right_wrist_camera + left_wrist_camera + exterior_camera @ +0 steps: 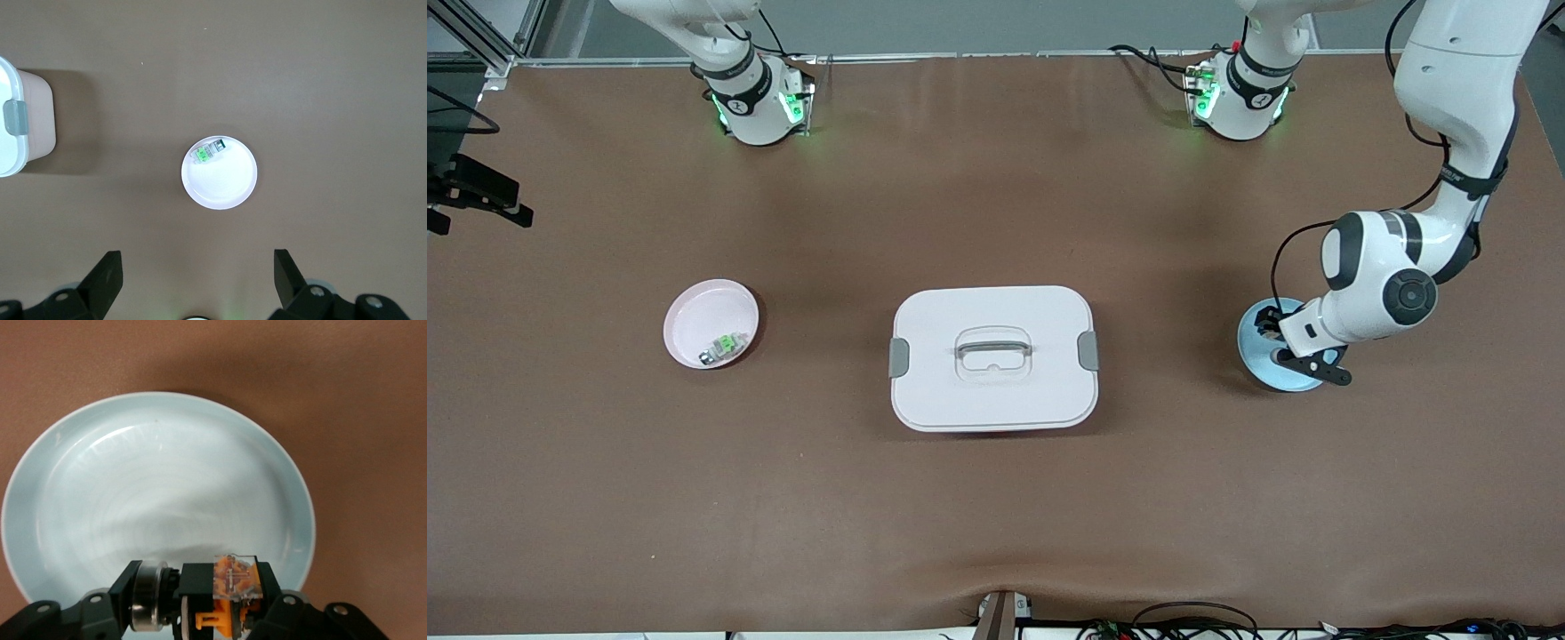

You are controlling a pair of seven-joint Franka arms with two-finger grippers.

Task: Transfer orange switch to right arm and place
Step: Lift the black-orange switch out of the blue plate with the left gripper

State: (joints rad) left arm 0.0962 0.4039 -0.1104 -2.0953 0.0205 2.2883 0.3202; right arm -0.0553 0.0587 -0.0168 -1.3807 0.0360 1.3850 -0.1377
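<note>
Left gripper (223,613) grips orange switch (230,590) over brown table (996,516).

I log these finishes:
- bench (605,498): brown, matt covering, faintly creased.
- pale blue plate (80,453): glossy, smooth glaze.
- pink plate (233,190): smooth, slight sheen.
- lidded box (943,391): white satin plastic, grey clips.
- orange switch (230,587): black and orange plastic, clear glossy cover.
- left claw (213,613): black matt plastic.

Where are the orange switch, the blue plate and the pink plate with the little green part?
orange switch (230,587), left wrist view, on its clear-topped orange face.
blue plate (160,493), left wrist view, on its bare middle.
pink plate (707,316), front view, on its bare inside.
green part (729,345), front view, on its green body.
</note>
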